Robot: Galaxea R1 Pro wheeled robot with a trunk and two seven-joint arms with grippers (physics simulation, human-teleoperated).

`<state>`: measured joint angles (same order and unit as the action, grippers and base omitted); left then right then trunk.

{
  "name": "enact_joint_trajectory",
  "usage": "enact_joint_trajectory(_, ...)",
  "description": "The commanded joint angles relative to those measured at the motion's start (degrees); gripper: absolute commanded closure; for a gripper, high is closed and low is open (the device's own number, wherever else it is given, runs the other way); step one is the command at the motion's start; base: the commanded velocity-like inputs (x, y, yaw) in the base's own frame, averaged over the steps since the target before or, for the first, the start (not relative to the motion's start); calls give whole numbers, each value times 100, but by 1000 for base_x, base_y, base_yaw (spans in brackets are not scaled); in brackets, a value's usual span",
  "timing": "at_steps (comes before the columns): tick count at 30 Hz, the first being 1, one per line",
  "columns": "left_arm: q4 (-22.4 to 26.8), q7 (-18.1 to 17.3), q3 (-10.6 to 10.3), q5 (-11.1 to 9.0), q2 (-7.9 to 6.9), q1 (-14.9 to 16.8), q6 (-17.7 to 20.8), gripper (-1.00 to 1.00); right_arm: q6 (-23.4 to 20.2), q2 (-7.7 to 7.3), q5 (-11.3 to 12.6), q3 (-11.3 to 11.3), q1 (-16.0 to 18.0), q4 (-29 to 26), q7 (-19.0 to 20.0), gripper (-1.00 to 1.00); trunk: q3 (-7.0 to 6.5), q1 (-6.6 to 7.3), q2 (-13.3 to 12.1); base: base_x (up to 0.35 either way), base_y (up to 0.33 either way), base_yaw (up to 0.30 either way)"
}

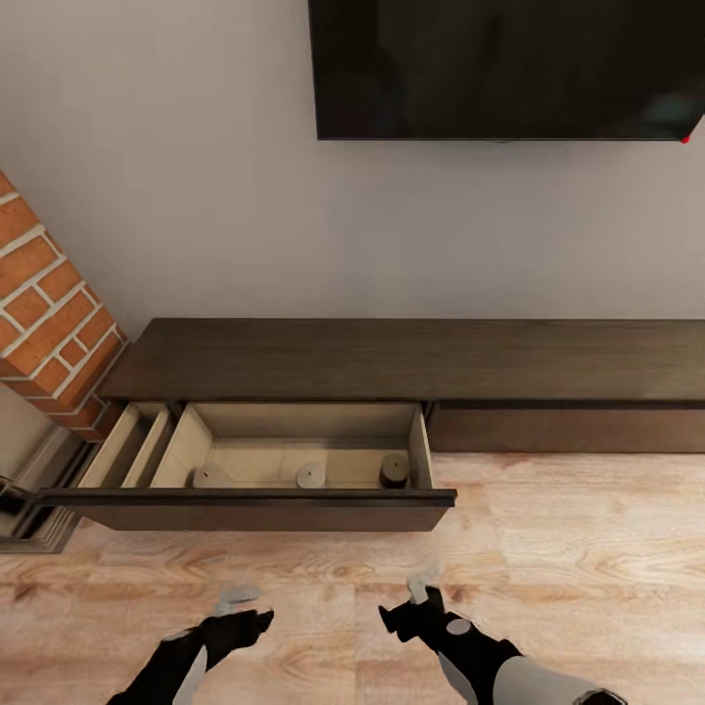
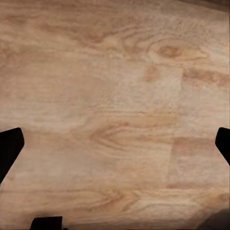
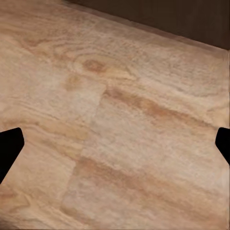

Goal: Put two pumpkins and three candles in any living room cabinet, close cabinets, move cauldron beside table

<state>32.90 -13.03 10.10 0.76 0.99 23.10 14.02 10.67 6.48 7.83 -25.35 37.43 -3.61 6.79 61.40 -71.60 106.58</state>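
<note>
A long, low dark-brown cabinet (image 1: pixel 411 357) is seen against the pale wall, ahead of both grippers. Its wide drawer (image 1: pixel 294 460) is pulled out over the wooden floor (image 1: pixel 578 558), and the pale beige lining is exposed. 3 candles are stood inside it along the front wall: the 1st candle (image 1: pixel 211 477) lies ahead of the left gripper (image 1: pixel 238 602), the 2nd candle (image 1: pixel 310 476) sits ahead and between the 2 grippers, and the 3rd candle (image 1: pixel 395 470), the darkest, is found just ahead of the right gripper (image 1: pixel 423 586). The candles are set apart from one another and upright. A narrower, divided compartment of the same drawer (image 1: pixel 125 446) is also seen, further to the left of the left gripper, beside the brick fireplace (image 1: pixel 49 313). A dark television (image 1: pixel 504 67) is mounted on the wall above the cabinet.

Both grippers are held low over the floor, short of the drawer front and well apart from the candles. In the left wrist view, the left gripper's fingertips (image 2: pixel 10 146) are seen at opposite edges, spread wide, with nothing but floor boards between them. In the right wrist view, the right gripper's fingertips (image 3: pixel 9 143) are likewise spread wide and nothing is held; the dark cabinet front (image 3: pixel 182 19) is seen beyond the floor.
</note>
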Motion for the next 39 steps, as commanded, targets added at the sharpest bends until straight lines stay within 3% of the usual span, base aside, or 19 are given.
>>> enact_joint_trajectory(1, -197, 410, -234, -2, 73, 1, -297, -100, 141, 30, 5, 2, -11, 69, -172, -100, 0, 0, 0, 0, 0, 0)
enact_joint_trajectory(2, -438, 931, -562, -8, 159, 1, -644, -100, 269, 55, 16, 3, -62, 122, -391, -100, 0, 0, 0, 0, 0, 0)
enact_joint_trajectory(3, -502, 1077, -660, -11, 181, 1, -734, -100, 302, 61, 20, 3, -86, 131, -452, -100, 0, 0, 0, 0, 0, 0)
enact_joint_trajectory(4, -646, 1418, -896, -17, 232, 1, -935, -100, 418, 72, 31, 4, -158, 149, -579, -100, 0, 0, 0, 0, 0, 0)
enact_joint_trajectory(7, -780, 1751, -1123, -47, 266, 1, -1318, -100, 861, 134, 48, 4, -285, 170, -703, -100, -6, 0, 0, 0, 0, -42)
enact_joint_trajectory(12, -1024, 1788, -1173, -49, 284, 1, -1926, -100, 1062, 167, 52, 7, -330, 152, -730, -100, -36, 0, 0, 0, 0, -171)
enact_joint_trajectory(21, -1006, 1751, -1186, -41, 282, 1, -1977, -100, 1078, 169, 52, 30, -333, 115, -729, -100, -48, 0, 0, 0, 0, -38)
enact_joint_trajectory(39, -1002, 1795, -1142, -85, 278, 1, -1982, -100, 1087, 166, 44, 30, -333, 115, -723, -100, 275, -395, 722, 0, 0, 0)
